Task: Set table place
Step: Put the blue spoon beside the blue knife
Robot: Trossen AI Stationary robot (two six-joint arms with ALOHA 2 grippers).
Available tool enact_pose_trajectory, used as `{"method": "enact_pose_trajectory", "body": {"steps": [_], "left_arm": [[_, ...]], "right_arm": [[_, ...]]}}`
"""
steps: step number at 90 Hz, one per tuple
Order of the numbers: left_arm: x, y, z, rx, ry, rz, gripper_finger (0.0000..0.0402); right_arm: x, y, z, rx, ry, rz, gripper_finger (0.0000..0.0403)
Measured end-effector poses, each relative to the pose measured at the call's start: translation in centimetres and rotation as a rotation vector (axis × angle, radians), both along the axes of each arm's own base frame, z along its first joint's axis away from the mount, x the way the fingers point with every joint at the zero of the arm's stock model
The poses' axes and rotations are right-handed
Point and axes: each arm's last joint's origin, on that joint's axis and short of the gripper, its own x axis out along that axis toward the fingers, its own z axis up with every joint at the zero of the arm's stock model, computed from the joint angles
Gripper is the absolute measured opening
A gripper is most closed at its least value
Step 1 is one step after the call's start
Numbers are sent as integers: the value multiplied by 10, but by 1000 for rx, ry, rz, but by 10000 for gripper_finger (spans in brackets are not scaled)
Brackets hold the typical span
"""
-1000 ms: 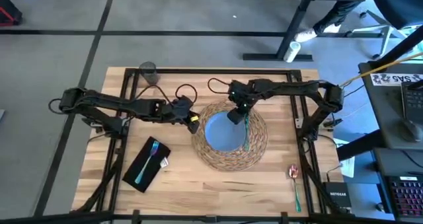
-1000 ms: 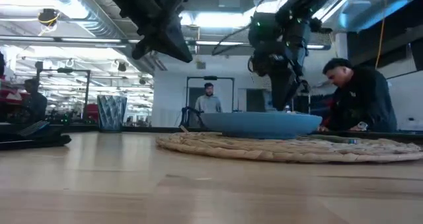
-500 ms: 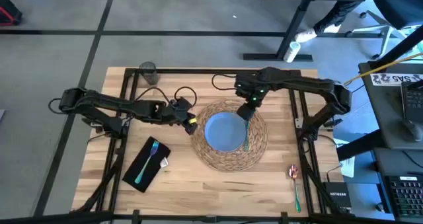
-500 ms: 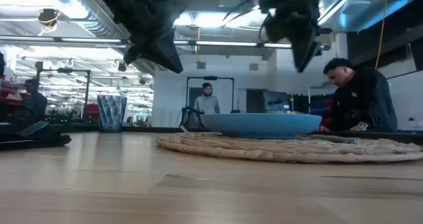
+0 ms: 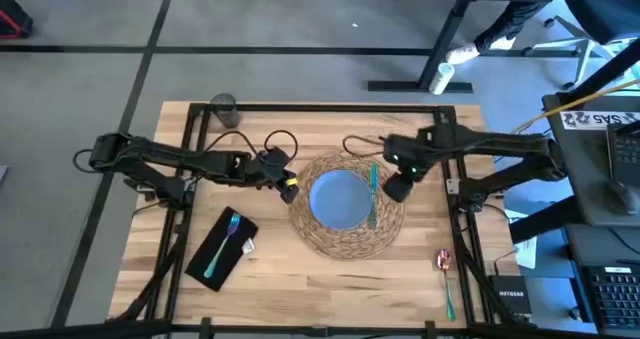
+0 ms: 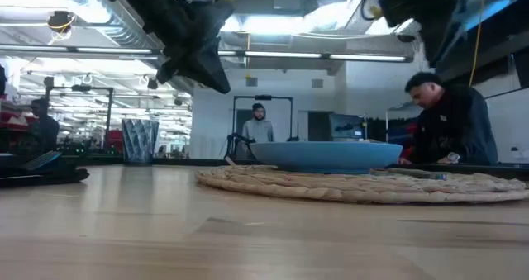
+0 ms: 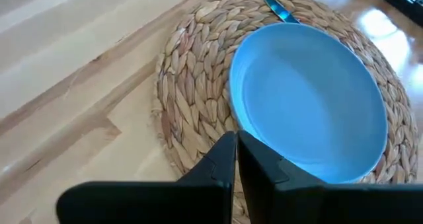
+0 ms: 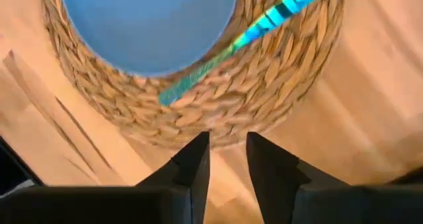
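Right claw (image 5: 397,187) has moved back to the mat's right edge, empty, fingers a little apart; the green knife (image 5: 373,191) now lies beside the plate (image 5: 340,199). Low down, nothing touches the plate. Left claw (image 7: 236,159) waits, fingers together. Spoon (image 5: 446,279) next.

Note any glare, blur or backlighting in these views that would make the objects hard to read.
Low view: bright ceiling lights leave both arms as dark silhouettes, and the near table is out of focus. Left wrist view: glare patches on the wood beyond the placemat. Right wrist view: the green utensil is smeared with blur.
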Motion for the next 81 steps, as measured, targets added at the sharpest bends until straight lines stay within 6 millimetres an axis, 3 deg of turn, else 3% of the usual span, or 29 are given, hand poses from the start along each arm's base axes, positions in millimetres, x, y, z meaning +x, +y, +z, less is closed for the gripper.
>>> {"method": "enact_pose_trajectory", "body": {"steps": [42, 81], "left_arm": [[2, -2, 2, -63, -34, -33, 0], [4, -3, 3, -89, -53, -57, 0]], "right_arm": [[-45, 77, -31, 74, 61, -220, 88], [-79, 129, -56, 139, 136, -440, 88]]}}
